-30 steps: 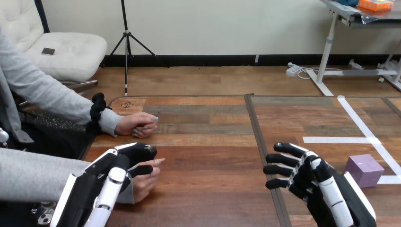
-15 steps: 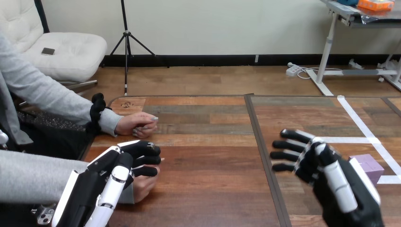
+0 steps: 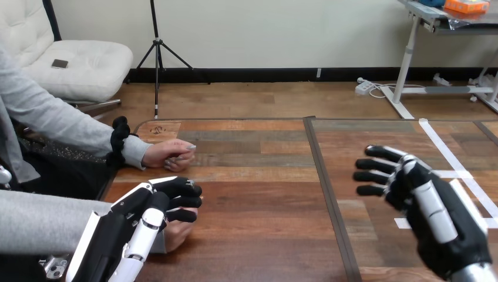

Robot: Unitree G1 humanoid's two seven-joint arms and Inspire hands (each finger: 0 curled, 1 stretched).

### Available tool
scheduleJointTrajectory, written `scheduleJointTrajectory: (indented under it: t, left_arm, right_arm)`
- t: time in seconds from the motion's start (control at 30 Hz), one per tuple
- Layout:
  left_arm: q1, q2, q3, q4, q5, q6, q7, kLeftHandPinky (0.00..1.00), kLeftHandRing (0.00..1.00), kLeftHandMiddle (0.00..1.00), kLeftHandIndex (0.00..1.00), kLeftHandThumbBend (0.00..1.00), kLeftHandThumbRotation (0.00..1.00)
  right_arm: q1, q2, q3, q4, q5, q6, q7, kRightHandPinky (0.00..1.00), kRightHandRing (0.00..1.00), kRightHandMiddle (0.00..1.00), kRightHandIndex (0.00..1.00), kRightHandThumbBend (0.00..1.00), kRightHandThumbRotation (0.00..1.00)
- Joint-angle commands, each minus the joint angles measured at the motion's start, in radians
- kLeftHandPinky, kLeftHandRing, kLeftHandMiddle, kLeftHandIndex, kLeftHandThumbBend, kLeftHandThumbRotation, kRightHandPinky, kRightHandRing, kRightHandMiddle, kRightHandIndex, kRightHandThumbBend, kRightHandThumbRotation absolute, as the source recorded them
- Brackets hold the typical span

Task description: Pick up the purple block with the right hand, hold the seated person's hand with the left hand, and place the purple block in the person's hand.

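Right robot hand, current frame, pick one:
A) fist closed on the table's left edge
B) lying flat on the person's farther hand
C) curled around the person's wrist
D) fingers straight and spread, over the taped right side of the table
D: the right robot hand shows straight, spread fingers over the table's right side near the white tape, well apart from the person's farther hand.

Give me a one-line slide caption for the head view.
Left hand half-curled above the person's near hand at lower left; right hand open, fingers straight, over the right of the wooden table.
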Motion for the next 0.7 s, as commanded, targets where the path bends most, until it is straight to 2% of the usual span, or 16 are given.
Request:
scheduleJointTrajectory:
  t: [0.0, 0.13, 0.4, 0.67]
  left_arm:
    - [-0.053, -0.013, 0.007, -0.004, -0.011, -0.021, 0.003, 0.62, 0.71, 0.69, 0.64, 0.25, 0.8]
    - [-0.053, -0.013, 0.007, 0.0, -0.009, -0.027, 0.001, 0.63, 0.71, 0.69, 0.63, 0.24, 0.83]
    - [-0.054, -0.02, 0.009, 0.01, 0.007, -0.05, 0.011, 0.63, 0.72, 0.69, 0.63, 0.28, 0.89]
    - [-0.051, -0.014, 0.01, 0.004, 0.002, -0.046, 0.011, 0.61, 0.72, 0.69, 0.62, 0.29, 0.92]
  right_arm:
    - [-0.1, -0.025, -0.034, 0.05, 0.012, -0.029, 0.008, 0.67, 0.71, 0.72, 0.73, 0.69, 0.77]
    - [-0.134, -0.044, -0.052, 0.091, 0.011, -0.03, 0.011, 0.67, 0.71, 0.72, 0.73, 0.68, 0.76]
    - [-0.19, -0.072, -0.078, 0.167, 0.008, -0.04, 0.016, 0.66, 0.7, 0.72, 0.73, 0.67, 0.76]
    - [-0.249, -0.096, -0.107, 0.26, -0.002, -0.051, 0.003, 0.64, 0.69, 0.71, 0.72, 0.69, 0.75]
